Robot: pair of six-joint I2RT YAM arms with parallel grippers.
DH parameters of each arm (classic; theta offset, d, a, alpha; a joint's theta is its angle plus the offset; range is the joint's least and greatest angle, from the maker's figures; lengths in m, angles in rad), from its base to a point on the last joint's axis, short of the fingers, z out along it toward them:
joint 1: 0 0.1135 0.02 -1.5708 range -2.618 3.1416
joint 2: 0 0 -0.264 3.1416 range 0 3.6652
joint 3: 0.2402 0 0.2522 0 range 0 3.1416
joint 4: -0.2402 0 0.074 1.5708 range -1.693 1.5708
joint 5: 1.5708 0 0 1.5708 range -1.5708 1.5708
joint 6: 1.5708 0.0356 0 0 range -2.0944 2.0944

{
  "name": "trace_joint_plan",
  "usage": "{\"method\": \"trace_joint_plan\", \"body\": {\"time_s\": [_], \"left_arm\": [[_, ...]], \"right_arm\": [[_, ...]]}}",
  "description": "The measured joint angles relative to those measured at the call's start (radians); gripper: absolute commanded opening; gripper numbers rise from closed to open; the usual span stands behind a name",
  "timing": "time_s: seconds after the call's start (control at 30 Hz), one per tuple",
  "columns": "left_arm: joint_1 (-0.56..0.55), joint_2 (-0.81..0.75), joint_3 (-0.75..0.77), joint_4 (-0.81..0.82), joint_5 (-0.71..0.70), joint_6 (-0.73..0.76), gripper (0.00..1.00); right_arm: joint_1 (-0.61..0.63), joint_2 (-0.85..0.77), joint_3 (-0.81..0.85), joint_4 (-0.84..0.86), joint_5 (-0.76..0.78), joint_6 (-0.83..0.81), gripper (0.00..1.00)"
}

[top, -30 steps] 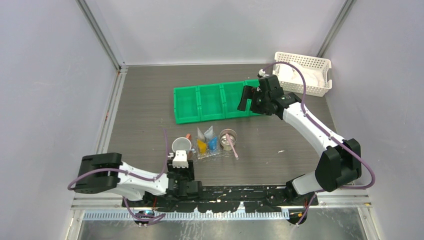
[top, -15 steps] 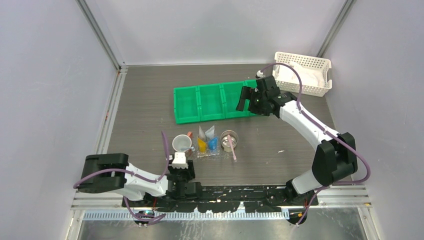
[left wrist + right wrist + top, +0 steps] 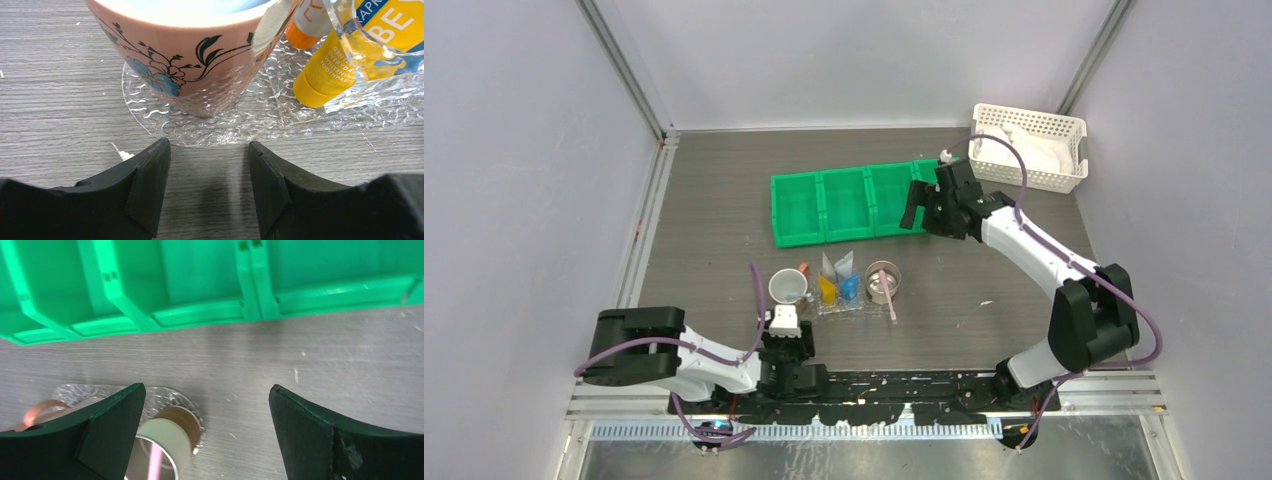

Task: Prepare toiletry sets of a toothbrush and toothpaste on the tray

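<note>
1. The clear tray (image 3: 240, 125) lies near the bench's near edge, about mid-width. It carries a flowered cup (image 3: 190, 55), a yellow toothpaste tube (image 3: 325, 80) and a steel cup (image 3: 882, 280) holding a pink toothbrush (image 3: 890, 300).
2. The left gripper (image 3: 209, 150) is partly apart and empty, just short of the tray's rim.
3. The right gripper (image 3: 206, 390) is wide apart and empty, over the green bin (image 3: 200, 280).
4. The tray looks light, flimsy and slippery, so pinch its rim. The tube looks soft, so grip it mid-body.

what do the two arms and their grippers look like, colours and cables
The left arm and right arm have white shells between bulky black joints, and a purple cable loops loosely along each. The left gripper and right gripper have matte black, wedge-shaped fingers with no visible markings. A small white block sits on the left wrist.
</note>
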Motion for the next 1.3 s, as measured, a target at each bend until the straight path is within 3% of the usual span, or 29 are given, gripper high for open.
{"method": "trace_joint_plan", "body": {"time_s": [0.27, 0.63, 0.87, 1.07, 1.3], "left_arm": [[0.014, 0.009, -0.015, 0.055, -0.013, 0.024, 0.62], [0.02, 0.011, -0.032, 0.103, -0.021, 0.045, 0.61], [0.02, 0.011, -0.034, 0.105, -0.022, 0.045, 0.61], [0.02, 0.011, -0.035, 0.108, -0.022, 0.045, 0.61], [0.021, 0.01, -0.035, 0.107, -0.022, 0.044, 0.61]], "right_arm": [[0.074, -0.243, -0.274, 0.005, 0.161, 0.042, 1.0], [0.46, -0.509, -0.552, 0.067, 0.468, 0.173, 1.0], [0.529, -0.657, -0.716, 0.078, 0.628, 0.298, 1.0], [0.582, -0.666, -0.76, 0.105, 0.66, 0.376, 1.0], [0.837, -0.589, -0.829, 0.138, 0.715, 0.534, 1.0]]}}
